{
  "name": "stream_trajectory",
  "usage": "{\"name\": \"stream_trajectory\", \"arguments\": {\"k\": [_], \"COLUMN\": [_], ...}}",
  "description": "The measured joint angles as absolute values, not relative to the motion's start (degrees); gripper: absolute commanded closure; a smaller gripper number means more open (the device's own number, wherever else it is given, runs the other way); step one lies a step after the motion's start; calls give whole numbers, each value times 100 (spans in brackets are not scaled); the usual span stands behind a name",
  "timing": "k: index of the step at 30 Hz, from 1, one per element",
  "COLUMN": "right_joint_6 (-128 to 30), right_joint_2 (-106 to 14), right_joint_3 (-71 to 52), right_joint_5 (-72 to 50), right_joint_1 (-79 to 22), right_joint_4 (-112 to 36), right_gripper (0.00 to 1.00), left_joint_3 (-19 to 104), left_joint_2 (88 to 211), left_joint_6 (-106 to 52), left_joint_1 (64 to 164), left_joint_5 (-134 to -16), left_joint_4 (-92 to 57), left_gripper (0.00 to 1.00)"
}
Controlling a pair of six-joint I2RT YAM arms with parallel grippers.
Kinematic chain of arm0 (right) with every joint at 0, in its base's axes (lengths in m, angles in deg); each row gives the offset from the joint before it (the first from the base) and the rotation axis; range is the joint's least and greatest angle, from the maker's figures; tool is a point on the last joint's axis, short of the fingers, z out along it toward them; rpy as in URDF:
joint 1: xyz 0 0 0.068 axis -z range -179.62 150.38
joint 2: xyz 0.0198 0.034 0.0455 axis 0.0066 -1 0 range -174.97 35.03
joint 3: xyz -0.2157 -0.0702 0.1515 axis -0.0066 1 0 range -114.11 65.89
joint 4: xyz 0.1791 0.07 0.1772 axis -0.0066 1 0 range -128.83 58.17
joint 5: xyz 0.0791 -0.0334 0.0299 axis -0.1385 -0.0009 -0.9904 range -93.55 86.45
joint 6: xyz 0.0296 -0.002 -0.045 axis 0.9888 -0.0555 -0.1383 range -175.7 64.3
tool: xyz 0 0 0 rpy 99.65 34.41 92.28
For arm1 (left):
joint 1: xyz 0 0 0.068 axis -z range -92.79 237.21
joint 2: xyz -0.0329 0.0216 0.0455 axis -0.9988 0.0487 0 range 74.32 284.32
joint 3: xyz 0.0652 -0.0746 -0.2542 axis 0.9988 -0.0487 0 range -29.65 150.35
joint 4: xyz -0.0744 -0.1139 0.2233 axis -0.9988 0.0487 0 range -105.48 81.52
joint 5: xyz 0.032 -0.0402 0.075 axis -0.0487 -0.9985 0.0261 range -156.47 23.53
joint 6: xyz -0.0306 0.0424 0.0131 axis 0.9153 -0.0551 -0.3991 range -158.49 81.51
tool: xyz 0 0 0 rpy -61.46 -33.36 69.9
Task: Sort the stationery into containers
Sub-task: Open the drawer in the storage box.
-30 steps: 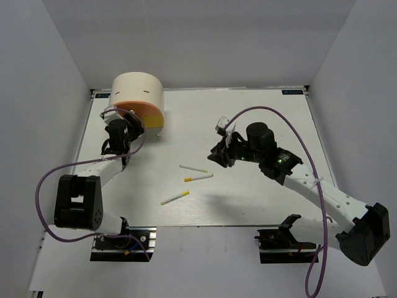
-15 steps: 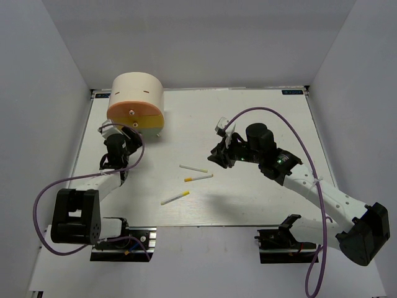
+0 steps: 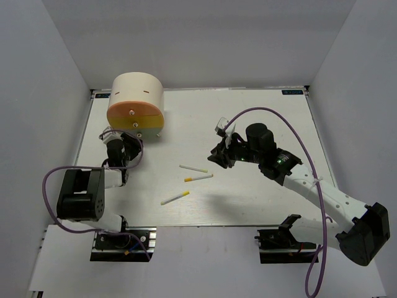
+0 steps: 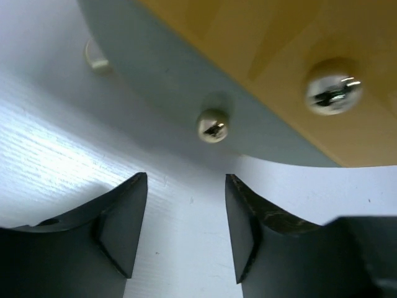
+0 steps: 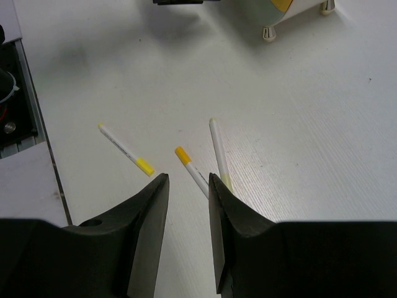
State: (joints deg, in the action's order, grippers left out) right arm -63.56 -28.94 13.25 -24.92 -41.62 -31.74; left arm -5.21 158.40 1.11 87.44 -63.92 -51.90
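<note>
The cream drum organiser [image 3: 138,93] with its orange-to-yellow face [image 3: 136,117] and white knobs stands at the far left. My left gripper [image 3: 123,140] is open and empty just in front of that face. In the left wrist view [image 4: 186,180] it sits low over the table, below a knob [image 4: 213,125]. Three thin white sticks with yellow ends [image 3: 193,168] [image 3: 198,177] [image 3: 175,197] lie mid-table. My right gripper [image 3: 217,156] is open and empty above and to the right of them. They show ahead of it in the right wrist view [image 5: 126,149] [image 5: 191,170] [image 5: 218,151]. The eraser is out of view.
The white table [image 3: 248,118] is walled by grey panels on three sides. The organiser stands on small white feet [image 5: 268,32]. Purple cables loop from both arms. The arm bases [image 3: 118,239] sit at the near edge.
My left gripper has drawn back from the organiser's face toward the near edge, and its arm has folded in. The right arm and the sticks have not moved.
</note>
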Motion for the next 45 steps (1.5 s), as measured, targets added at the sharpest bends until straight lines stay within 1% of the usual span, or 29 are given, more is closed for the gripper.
{"name": "stream_trajectory", "arguments": {"k": [1,6,11,21,35,40,42,45], "right_joint_6": [-6358,-6365,-6382,-6413,-6513,-6515,-6518,-6518], "right_joint_2": [-2894,-2920,-2970,-3005,-3147,-3163,-3182,-3193], "right_joint_3": [1325,1327,1329,1329,1329,1329,1329,1329], "right_joint_5": [-2494,-2511,-2522,-2540,-2535,-2535,-2535,-2533], "right_joint_1": [-4162,-4162,-4162,-4162,-4162,-4162,-4162,-4162], "right_joint_4": [-3174,-3174,-3174,-3174,-3172,-3172,-3172,-3172], "right_gripper": [62,62,62,62,62,62,62,62], "left_joint_3": [-564,-639,-752,-857,-558,-387,-348,-309], "left_joint_2": [15986,16484,16801,17669,18093,18305,18377,18480], "left_joint_6": [179,452,742,1304,1459,1499,1516,1588], "left_joint_1": [8709,8549,8409,8175,8014,8012,8014,8012], "left_joint_5": [-6478,-6856,-7149,-7463,-7640,-7704,-7747,-7826], "left_joint_4": [-5332,-5911,-6792,-8101,-8632,-8742,-8812,-8947], "left_gripper": [40,41,41,41,41,44,44,48]}}
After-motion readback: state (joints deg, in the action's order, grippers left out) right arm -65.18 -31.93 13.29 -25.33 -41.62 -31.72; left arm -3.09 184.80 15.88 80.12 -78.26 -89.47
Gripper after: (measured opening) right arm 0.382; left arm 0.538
